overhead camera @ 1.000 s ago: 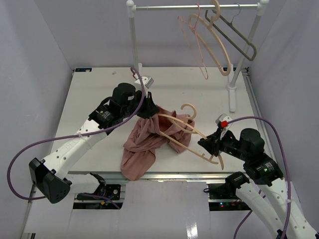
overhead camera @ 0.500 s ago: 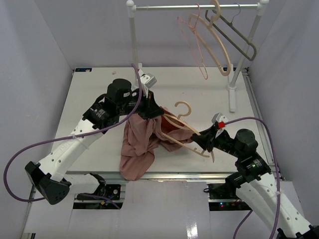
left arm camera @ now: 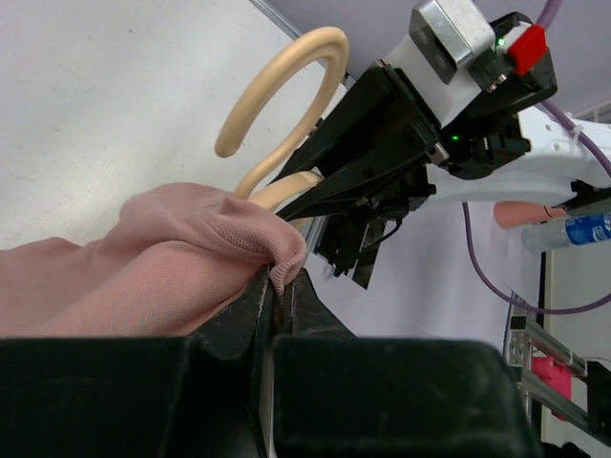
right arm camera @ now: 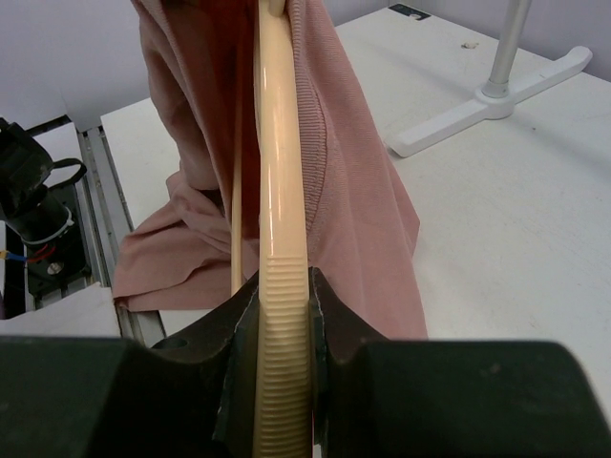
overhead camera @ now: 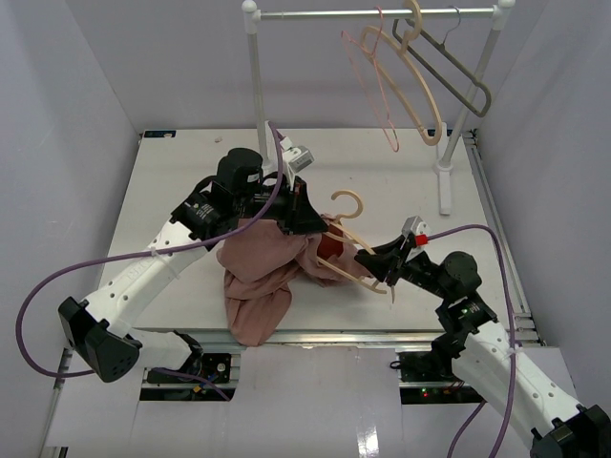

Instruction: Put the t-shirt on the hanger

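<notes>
My left gripper (left arm camera: 278, 291) is clamped on a folded edge of the t-shirt (overhead camera: 256, 272). My right gripper (right arm camera: 284, 320) is clamped on one arm of the hanger (right arm camera: 282, 191). Both items sit mid-frame in the top view, with fabric draped along the hanger.

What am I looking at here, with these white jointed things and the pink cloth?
Two robot arms bolted to a white table. One picture looks down from above; the other two come from small cameras on each wrist. The left pincer pinches the edge of a pink t-shirt, the rest of it heaped on the table. The right pincer grips one end of a beige plastic hanger, whose arm runs into the shirt. Behind, a rail carries three more hangers.
</notes>
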### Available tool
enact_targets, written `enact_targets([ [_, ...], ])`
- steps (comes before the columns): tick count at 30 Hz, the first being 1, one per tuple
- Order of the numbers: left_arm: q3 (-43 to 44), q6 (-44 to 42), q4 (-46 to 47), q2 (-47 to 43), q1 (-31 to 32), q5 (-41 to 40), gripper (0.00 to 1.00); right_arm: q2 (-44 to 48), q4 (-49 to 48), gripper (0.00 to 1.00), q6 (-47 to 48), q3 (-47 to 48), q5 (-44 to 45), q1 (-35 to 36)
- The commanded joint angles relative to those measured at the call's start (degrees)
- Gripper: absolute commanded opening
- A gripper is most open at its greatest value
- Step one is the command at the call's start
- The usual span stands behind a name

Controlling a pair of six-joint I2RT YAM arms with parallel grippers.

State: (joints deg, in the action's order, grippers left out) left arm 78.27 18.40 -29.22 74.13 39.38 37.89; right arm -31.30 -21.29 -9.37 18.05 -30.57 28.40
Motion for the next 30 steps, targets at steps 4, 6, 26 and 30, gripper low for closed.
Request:
enact_targets([
  [4,5.1,-1.7,-5.7,-3.2,1.2,-4.8,0.81,3.3,-9.3,0.08,1.5,-1.1,2.0,0.2],
  [6,7.4,-3.2,-8.7,-4.5,1.2,-11.4,0.89,6.7,-9.9,0.08,0.6,-2.8,3.8,0.2],
  [26,7.6,-40.1,-18.8,-10.2,1.3,-14.8,0.72,14.9,0.6,0.08,-1.6,-4.1,-2.6,0.3],
  [30,6.2,-44.3,-19.9,-8.5,1.5,-11.0,0.75,14.1,1.9,0.08,-0.4,-3.4,-6.0,0.2],
])
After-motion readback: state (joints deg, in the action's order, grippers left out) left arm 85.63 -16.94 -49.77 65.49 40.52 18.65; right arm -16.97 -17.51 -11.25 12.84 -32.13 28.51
